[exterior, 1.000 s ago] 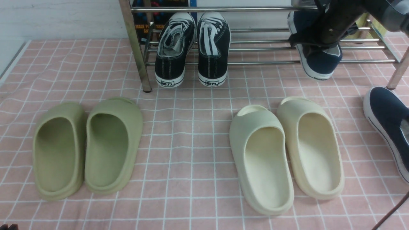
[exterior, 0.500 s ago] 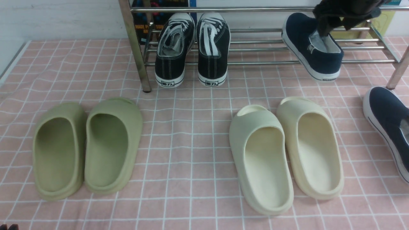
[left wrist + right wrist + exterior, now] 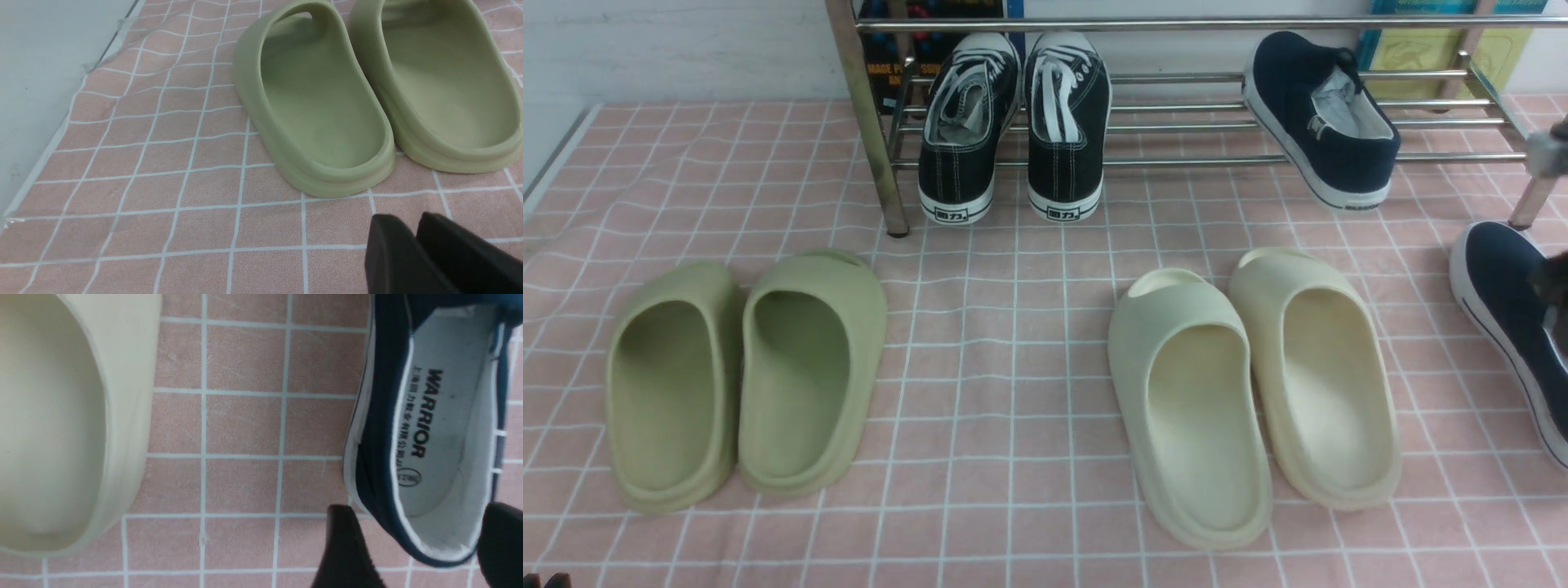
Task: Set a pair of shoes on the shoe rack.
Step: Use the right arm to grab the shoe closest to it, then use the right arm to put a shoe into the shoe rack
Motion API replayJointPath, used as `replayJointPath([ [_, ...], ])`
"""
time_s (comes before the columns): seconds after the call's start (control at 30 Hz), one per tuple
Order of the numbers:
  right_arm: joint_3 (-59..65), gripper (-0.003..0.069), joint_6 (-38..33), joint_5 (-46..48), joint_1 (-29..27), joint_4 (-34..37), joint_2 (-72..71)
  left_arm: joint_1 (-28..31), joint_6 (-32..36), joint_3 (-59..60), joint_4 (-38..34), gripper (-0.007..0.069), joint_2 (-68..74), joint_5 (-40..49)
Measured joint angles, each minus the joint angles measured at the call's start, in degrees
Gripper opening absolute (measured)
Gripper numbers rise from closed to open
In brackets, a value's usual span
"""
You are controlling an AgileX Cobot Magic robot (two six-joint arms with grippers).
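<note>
Surface: pink cloth (image 3: 1013, 327).
Shoe 1 (image 3: 1319, 114): on shoe rack (image 3: 1176, 159), upper right.
Right gripper (image 3: 425, 543): jaws spread astride heel of shoe 2 (image 3: 445, 416), right edge.
Left gripper (image 3: 416, 245): jaws slightly open.

Left tool (image 3: 408, 228) is being shown as two matte black fingers (image 3: 392, 257), wedge-shaped, with rounded tips and smooth faces. Right tool (image 3: 419, 510) is being shown as two black fingers (image 3: 347, 555) tapering to blunt tips, their edges being seen as slightly fuzzy. In the front view, a grey metallic piece of the right arm (image 3: 1550, 151) is being caught blurred at the frame edge, with a dark smear below it that is too blurred to be made out.
</note>
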Motion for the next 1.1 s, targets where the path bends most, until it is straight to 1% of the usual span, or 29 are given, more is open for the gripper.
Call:
replayJointPath([
  [0.03,1.4,0.0426,0.1,-1.9,0.0,-0.1,0.4,0.0,0.0,0.0,0.0,0.0125,0.0,0.0],
  [0.07,1.7,0.0426,0.1,-1.9,0.0,-0.2,0.5,0.0,0.0,0.0,0.0,0.0125,0.0,0.0],
  [0.1,2.9,0.0422,0.8,-4.9,0.0,-1.0,1.7,0.0,0.0,0.0,0.0,0.0126,0.0,0.0],
  [0.17,3.3,0.0414,2.1,-6.7,0.0,-2.8,3.7,0.0,0.0,0.0,0.1,0.0126,0.0,0.0],
  [0.3,3.5,0.0372,4.9,-8.4,0.0,-6.5,7.9,0.0,0.0,0.0,0.1,0.0126,0.0,0.0],
  [0.37,3.6,0.0305,6.6,-9.0,0.0,-8.3,10.0,0.0,0.0,0.0,0.1,0.0126,0.0,0.0],
  [0.4,3.7,0.0298,6.7,-9.1,0.0,-8.4,10.1,0.0,0.0,0.0,0.1,0.0126,0.0,0.0],
  [0.47,3.7,0.0174,7.4,-9.2,0.0,-8.5,10.7,0.0,0.0,0.0,0.2,0.0126,0.0,0.0],
  [0.5,3.7,0.0162,7.5,-9.1,0.0,-8.4,10.7,0.0,0.0,0.0,0.2,0.0126,0.0,0.0],
  [0.53,3.6,0.0058,7.5,-8.7,0.0,-8.2,10.3,0.0,0.0,0.0,0.2,0.0126,0.0,0.0],
  [0.6,3.0,0.0009,7.5,-7.5,0.0,-7.7,8.9,0.0,0.0,0.0,0.2,0.0126,0.0,0.0],
  [0.73,1.2,0.0008,5.2,-2.8,0.0,-4.3,2.9,0.0,0.0,0.0,0.2,0.0126,0.0,0.0],
  [0.83,-2.0,0.0008,3.1,-1.7,0.0,-1.8,-0.9,0.0,0.0,0.0,0.2,0.0128,0.0,0.0],
  [1.0,-7.4,0.0008,1.7,-1.4,0.0,-0.2,-0.6,0.0,0.0,0.0,0.2,0.0129,0.0,0.0],
  [1.1,-11.5,0.0008,1.5,-0.4,0.0,0.4,2.2,0.0,0.0,0.0,0.2,0.0132,0.0,0.0],
])
